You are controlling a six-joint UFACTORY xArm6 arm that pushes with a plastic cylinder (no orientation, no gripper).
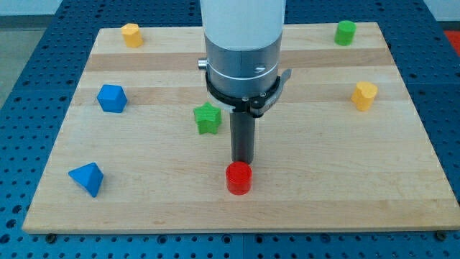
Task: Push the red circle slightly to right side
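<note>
The red circle [238, 178] is a short red cylinder near the view's bottom centre of the wooden board [323, 194]. My tip [242, 161] is the lower end of the dark rod, just above the red circle in the view, at or very close to its far edge. Whether it touches the block cannot be told. The arm's white and grey body [242, 50] rises above the rod and hides part of the board's top centre.
A green star [208, 118] lies left of the rod. A blue block [112, 98] and a blue wedge [87, 178] sit at the view's left. A yellow block [131, 34] is top left, a green cylinder [346, 32] top right, a yellow block [364, 95] at the right.
</note>
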